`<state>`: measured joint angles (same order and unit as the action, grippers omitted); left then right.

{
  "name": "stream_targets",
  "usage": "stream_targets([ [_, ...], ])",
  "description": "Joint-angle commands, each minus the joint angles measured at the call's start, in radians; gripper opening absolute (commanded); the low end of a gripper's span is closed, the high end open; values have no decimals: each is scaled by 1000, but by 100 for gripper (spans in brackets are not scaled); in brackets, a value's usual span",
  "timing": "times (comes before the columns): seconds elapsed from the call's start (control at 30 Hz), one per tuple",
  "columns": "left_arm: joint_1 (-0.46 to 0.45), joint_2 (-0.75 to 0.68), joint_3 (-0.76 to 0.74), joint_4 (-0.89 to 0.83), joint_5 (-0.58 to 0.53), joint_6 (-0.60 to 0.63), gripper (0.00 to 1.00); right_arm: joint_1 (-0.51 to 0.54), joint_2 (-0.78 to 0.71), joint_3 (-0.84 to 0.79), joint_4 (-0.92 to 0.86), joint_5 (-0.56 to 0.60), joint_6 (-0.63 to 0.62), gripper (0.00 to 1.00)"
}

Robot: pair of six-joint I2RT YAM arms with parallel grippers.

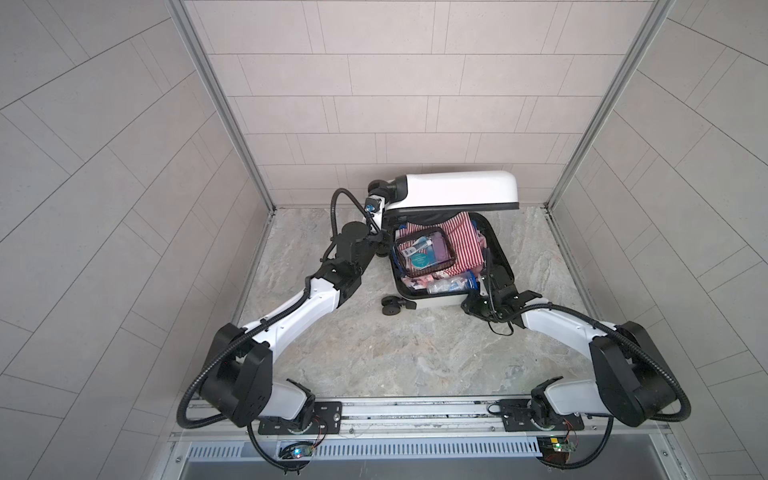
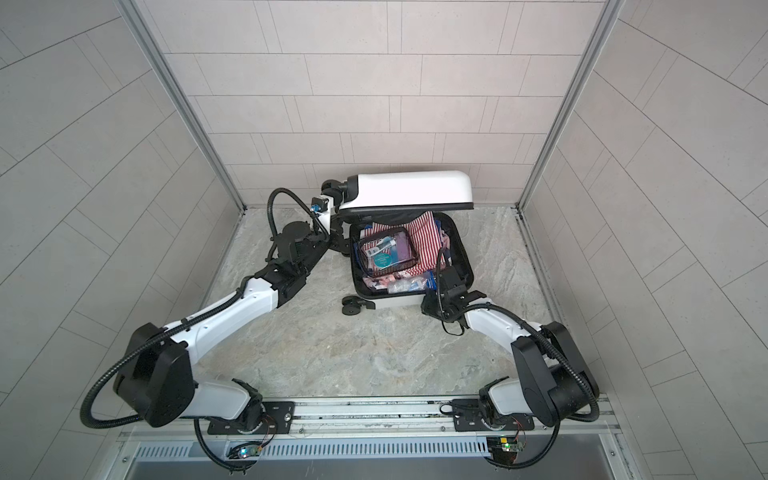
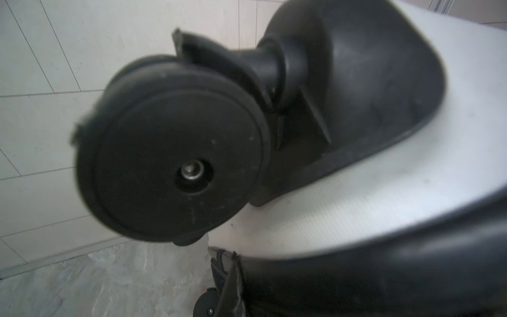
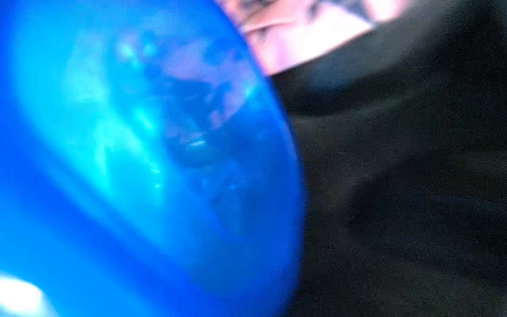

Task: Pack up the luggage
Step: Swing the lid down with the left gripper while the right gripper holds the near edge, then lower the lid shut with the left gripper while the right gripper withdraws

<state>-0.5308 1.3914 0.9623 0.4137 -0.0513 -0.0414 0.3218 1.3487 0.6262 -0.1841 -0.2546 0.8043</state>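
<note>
Twin overhead views down on luggage (image 1: 457, 191); wrist cameras close-up, blurred.

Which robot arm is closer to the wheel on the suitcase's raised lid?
Left. The left gripper is right beside that wheel; the right gripper is down at the near right corner of the luggage.

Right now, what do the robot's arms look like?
Both arms are white with chunky black joints. The left arm and right arm each carry a black ribbed cable that runs alongside them. Their ends are black, and the left one has a little blue part near its tip. No writing shows on them.
</note>
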Motion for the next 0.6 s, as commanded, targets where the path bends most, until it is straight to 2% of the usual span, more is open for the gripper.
stream_targets([
  [0.0, -40, -75, -43, 79, 69, -98, 0, -36, -66, -40, 34, 54, 30, 39],
  [0.3, -102, -156, -183, 65, 26, -148, 2, -111, -161, -99, -16, 23, 3, 41],
  [0.4, -129, -183, -233, 51, 4, -170, 11, -135, -176, -104, -31, 9, -7, 41],
  [0.57, -161, -242, -333, 36, -41, -218, 36, -169, -211, -137, -29, -14, -3, 41],
])
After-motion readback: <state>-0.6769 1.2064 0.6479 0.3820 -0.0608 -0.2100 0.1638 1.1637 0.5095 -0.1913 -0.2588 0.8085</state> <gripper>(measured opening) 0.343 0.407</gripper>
